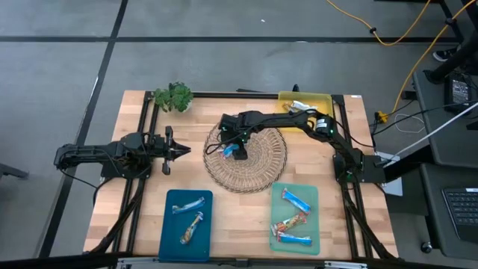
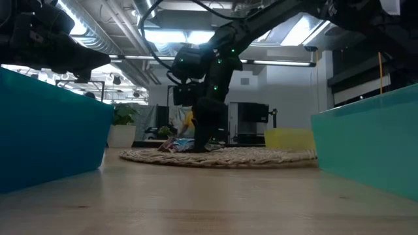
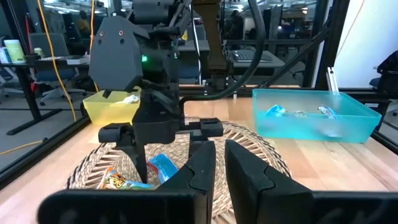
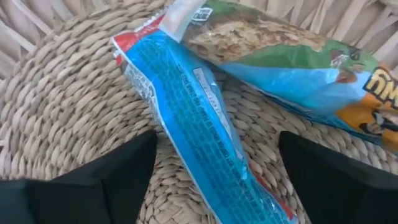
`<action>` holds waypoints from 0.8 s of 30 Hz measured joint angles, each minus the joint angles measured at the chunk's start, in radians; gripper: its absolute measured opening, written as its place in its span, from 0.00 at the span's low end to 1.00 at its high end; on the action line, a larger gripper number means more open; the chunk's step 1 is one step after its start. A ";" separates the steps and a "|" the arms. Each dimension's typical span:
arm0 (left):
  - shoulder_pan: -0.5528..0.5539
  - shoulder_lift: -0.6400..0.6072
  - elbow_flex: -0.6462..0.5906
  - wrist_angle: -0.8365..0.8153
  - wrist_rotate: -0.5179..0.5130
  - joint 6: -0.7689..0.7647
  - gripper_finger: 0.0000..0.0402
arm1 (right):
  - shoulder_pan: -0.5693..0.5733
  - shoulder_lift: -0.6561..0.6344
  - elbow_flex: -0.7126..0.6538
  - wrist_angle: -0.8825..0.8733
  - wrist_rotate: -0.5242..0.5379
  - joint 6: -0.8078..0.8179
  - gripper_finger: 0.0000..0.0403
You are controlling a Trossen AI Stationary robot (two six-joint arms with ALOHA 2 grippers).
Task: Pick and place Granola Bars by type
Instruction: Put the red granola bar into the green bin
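Now poised wide open over woven mat, right gripper straddling blue bar, empty, lined up for grasp; left gripper shut, empty, parked aside.

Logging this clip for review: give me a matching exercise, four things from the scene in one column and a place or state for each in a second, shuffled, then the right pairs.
Things:
1. right pincer
2. left pincer
3. yellow tray
4. green sprig

Places or states:
A. shut, waiting left of the woven mat
B. far left corner of the table
C. open, straddling a blue bar on the mat
D. far right of the table, one bar inside

Pairs: 1-C, 2-A, 3-D, 4-B
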 joint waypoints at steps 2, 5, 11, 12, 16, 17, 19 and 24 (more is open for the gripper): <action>0.000 0.000 0.000 0.000 0.000 0.000 0.08 | 0.000 0.000 0.000 0.002 0.004 0.004 0.80; 0.000 0.000 0.000 0.000 0.000 0.000 0.08 | 0.000 0.000 -0.001 0.003 0.015 0.021 0.69; 0.000 0.000 0.000 0.000 0.000 0.000 0.08 | 0.000 -0.001 -0.001 0.002 0.041 0.052 0.42; 0.000 0.000 0.000 0.000 0.000 0.000 0.08 | 0.000 -0.001 0.000 -0.002 0.041 0.052 0.39; 0.000 0.000 0.000 0.000 0.000 0.000 0.08 | 0.000 -0.001 0.039 -0.081 0.039 0.052 0.25; 0.000 0.000 0.000 0.000 0.000 0.000 0.08 | 0.000 -0.001 0.053 -0.104 0.039 0.052 0.23; 0.000 0.000 0.000 0.000 0.000 0.000 0.08 | 0.000 -0.001 0.093 -0.169 0.039 0.052 0.18; 0.000 0.000 0.000 0.000 0.000 0.000 0.08 | 0.000 -0.001 0.206 -0.323 0.039 0.053 0.13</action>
